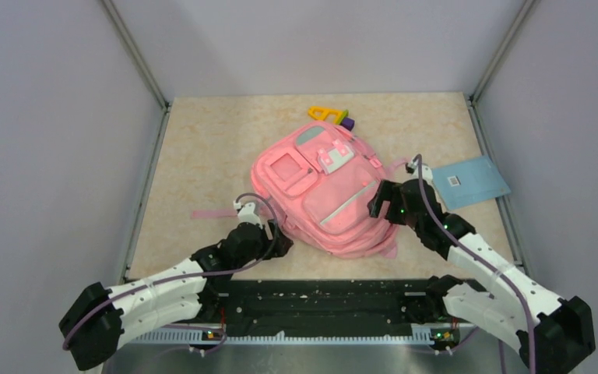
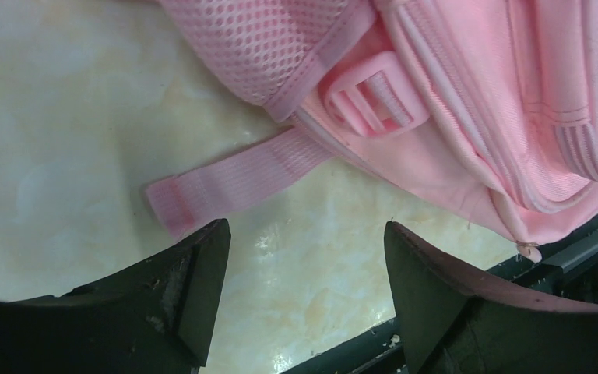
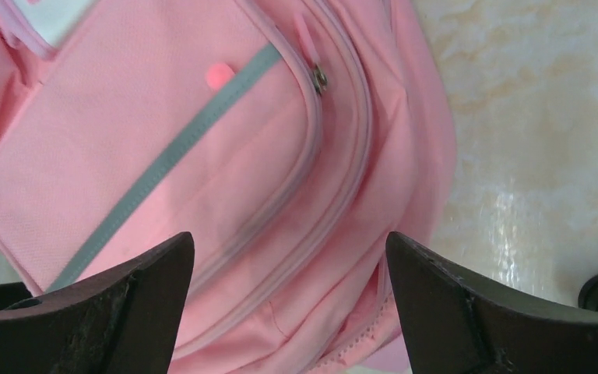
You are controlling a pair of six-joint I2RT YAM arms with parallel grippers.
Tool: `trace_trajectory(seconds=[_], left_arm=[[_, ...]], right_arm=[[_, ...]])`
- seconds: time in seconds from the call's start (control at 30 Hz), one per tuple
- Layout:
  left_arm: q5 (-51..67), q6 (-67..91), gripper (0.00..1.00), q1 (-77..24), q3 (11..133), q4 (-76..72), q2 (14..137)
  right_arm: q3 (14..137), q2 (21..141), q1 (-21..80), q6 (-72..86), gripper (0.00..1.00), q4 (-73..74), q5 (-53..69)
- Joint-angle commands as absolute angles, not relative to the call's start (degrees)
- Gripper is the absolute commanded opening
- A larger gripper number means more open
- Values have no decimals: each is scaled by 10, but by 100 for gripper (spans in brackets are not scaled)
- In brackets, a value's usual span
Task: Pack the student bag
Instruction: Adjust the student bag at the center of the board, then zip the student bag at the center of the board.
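The student bag [image 1: 323, 191] is a large pink backpack lying front up in the middle of the table, with a grey strip [image 3: 163, 160] across its pocket. My left gripper [image 1: 280, 236] sits at its near left corner. In the left wrist view that gripper [image 2: 305, 230] is open over bare table, just short of a loose pink strap [image 2: 233, 183] and a buckle [image 2: 374, 97]. My right gripper [image 1: 378, 204] is at the bag's right side. In the right wrist view it [image 3: 290, 238] stands wide open over the bag's zipped edge, gripping nothing.
A light blue booklet [image 1: 467, 181] lies on the table right of the bag. A yellow piece [image 1: 328, 114] and a purple piece [image 1: 347, 122] sit just behind the bag. A black rail [image 1: 319, 300] runs along the near edge. Grey walls enclose the table.
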State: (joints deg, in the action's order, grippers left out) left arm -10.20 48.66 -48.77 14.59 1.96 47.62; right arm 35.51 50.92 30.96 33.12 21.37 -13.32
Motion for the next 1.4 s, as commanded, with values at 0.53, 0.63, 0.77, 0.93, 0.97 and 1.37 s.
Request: trace_trajectory(seconds=[0.53, 0.63, 0.77, 0.93, 0.97, 1.37], left_arm=[[-173, 552, 74, -484, 111, -37, 443], [-179, 541, 74, -484, 110, -31, 427], [-186, 524, 74, -483, 106, -26, 394], [-194, 482, 74, -483, 101, -26, 341], [-197, 476, 74, -483, 102, -25, 334], [-207, 468, 70, -483, 57, -83, 301]], right_arm=[[203, 479, 309, 473, 90, 169, -82], [189, 494, 309, 488, 80, 134, -61], [201, 478, 309, 487, 50, 129, -62], [240, 442, 309, 478, 11, 128, -55], [249, 440, 309, 479, 4, 131, -53], [344, 394, 309, 558, 0, 71, -30]])
